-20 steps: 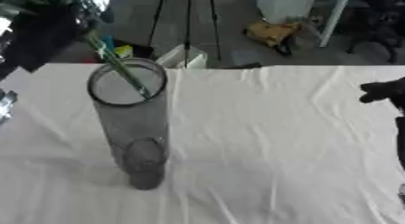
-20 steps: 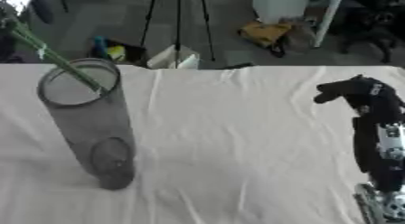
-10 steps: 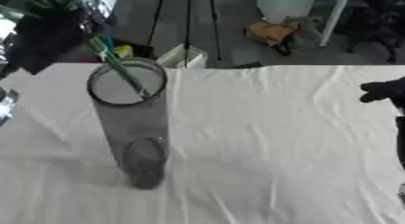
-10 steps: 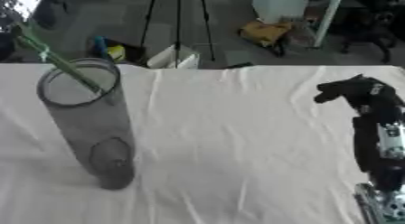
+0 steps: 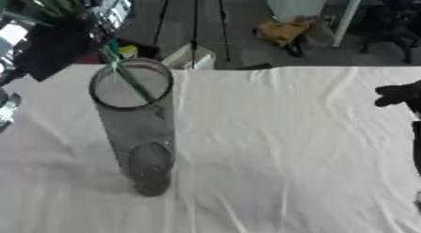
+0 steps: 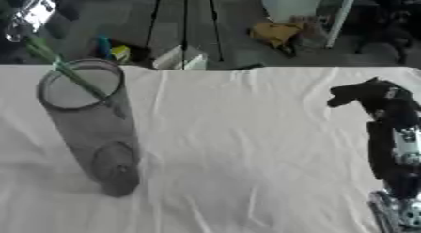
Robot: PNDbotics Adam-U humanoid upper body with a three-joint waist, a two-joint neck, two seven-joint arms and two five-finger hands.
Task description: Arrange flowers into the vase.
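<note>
White cloth (image 5: 279, 133), a bit wrinkled, covered the table; behind it was a grey floor w/ tripod legs (image 5: 194, 20), a small white box (image 5: 191, 58) and a yellow-brown bundle (image 5: 284, 34).

At the upper left the left hand (image 5: 58, 46) was above the table's far edge, black, w/ silver parts near it. It was around the green flower stems (image 5: 123, 70), but the fingers were too blurred, so one cannot tell if they were closed on them or not. Green leaves (image 5: 45, 2) showed at the top left corner. The stems went down at a slant into the mouth of the vase (image 5: 136, 124), a tall clear cylinder standing upright on the cloth, left of centre. The lower stem end leaned against the inner wall, near the rim.

At the right side, well apart from the vase, the right hand (image 6: 370, 93) hovered over the cloth, fingers curled together and holding nothing, forearm going down to the lower right corner.
</note>
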